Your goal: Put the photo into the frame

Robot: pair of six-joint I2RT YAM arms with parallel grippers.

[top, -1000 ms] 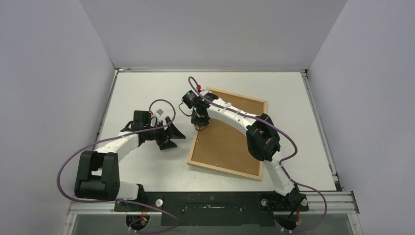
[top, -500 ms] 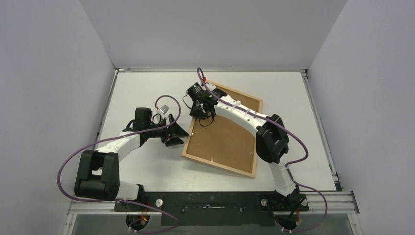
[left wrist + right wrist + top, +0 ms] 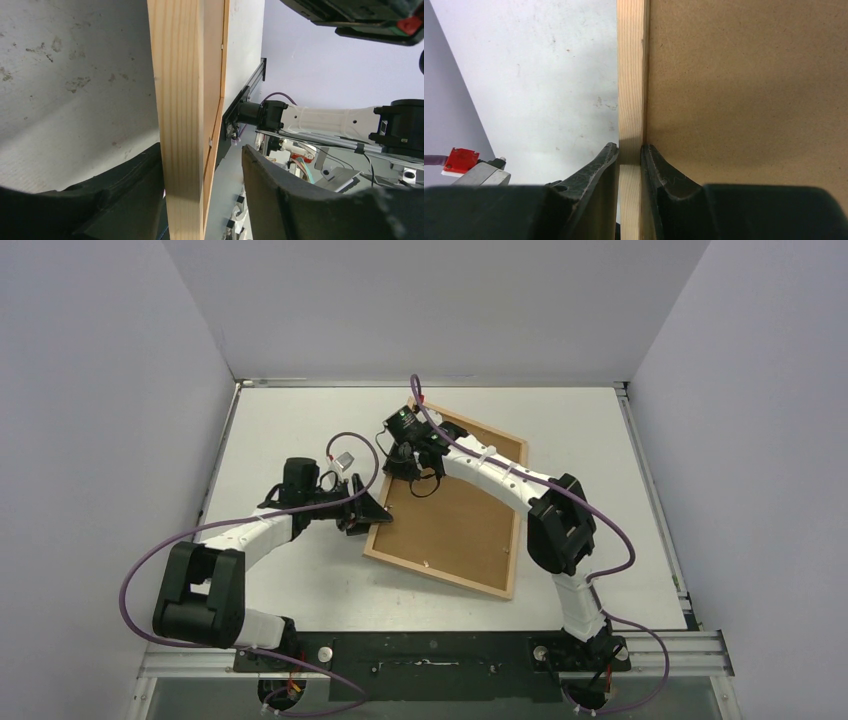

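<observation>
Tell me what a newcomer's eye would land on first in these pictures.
The light-wood frame sits askew at mid-table, its brown backing board facing up. Both arms meet at its left bar: the right gripper is shut on the bar about midway along, and the left gripper stands open around the same bar, closer to the near corner. No photo shows in any view.

Left arm (image 3: pixel 245 532): elbow folded, forearm reaching right.
Left gripper (image 3: pixel 202 155): fingers spread, straddling the frame (image 3: pixel 180 100).
Right arm (image 3: pixel 500 475): stretched forward-left.
Right gripper (image 3: pixel 629 147): fingers clamped on the frame.
</observation>
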